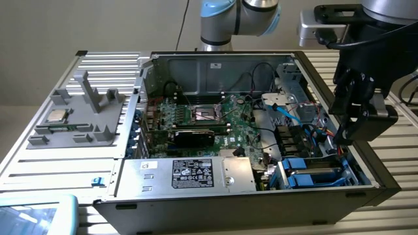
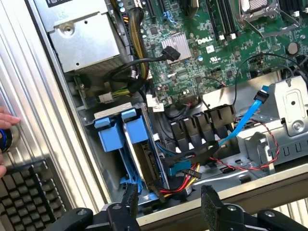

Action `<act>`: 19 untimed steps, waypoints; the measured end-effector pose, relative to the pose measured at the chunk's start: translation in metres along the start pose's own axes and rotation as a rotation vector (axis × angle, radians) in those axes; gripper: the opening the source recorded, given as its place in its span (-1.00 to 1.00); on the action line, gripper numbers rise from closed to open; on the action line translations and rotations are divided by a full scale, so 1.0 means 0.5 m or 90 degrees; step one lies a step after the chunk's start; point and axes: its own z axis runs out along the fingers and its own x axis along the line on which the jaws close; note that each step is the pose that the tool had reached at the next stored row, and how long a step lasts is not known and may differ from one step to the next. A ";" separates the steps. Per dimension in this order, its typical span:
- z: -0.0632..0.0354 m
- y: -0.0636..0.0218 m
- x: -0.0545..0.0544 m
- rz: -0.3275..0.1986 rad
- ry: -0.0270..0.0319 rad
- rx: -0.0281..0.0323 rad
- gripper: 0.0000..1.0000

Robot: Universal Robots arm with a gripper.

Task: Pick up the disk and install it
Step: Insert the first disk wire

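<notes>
Setting: a slatted metal table [image 1: 39, 161] against a plain wall, with an open computer case [image 1: 228, 200] lying on it.
Inside: the motherboard [image 1: 216, 120] is in the middle. A silver box [image 1: 189, 174] lies along the near wall, and a drive bay [image 1: 356, 178] sits in the corner beside it.
Gripper: the gripper [image 1: 353, 133] [image 2: 168, 204] hangs over the case wall at the exterior view's right. Its jaws are spread wide and hold nothing.
Disk: the disk [image 1: 313, 175] [image 2: 134, 126] sits in the bay within its blue frame, next to a second blue frame. It looks seated, though how deep cannot be told.
Direction: the disk lies below the gripper, toward the exterior view's left, and close to it but not touching.
Long axis: it runs along the near wall, roughly square to the line between the fingertips.
Facing: the blue tabs point toward the silver box, and the far end points toward the gripper's wall.
Edge of scene: in the wrist view, a hand [image 2: 6, 126] and a keyboard [image 2: 29, 190] lie on the table outside the case.
</notes>
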 end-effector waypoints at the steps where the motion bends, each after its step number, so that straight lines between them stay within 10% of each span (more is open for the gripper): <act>1: 0.000 0.000 0.000 -0.009 -0.0033 -0.0011 0.27; 7: 0.001 0.000 0.000 -0.056 -0.0353 -0.0120 0.27; 10: 0.002 -0.001 0.000 -0.083 -0.0377 -0.0190 0.27; 19: 0.003 -0.001 0.000 -0.142 -0.0449 -0.0235 0.27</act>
